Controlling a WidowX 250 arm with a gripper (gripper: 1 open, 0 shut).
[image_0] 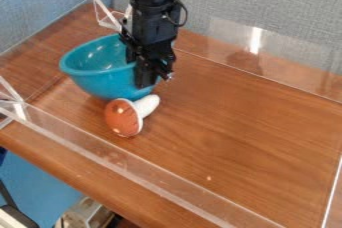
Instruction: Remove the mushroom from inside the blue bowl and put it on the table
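The fingers [155, 75] look closed on the rim of the blue bowl, partly hiding it; mushroom [128, 115] lies on the table [241, 122].

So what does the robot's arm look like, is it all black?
Mostly, yes. The arm is black and blocky, built from boxy stacked parts with thin cables along it. It narrows down to a small black gripper with short fingers at the bottom.

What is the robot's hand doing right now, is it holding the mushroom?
Hand: closed, holding the blue bowl's rim. The mushroom lies on the table, beside the blue bowl.
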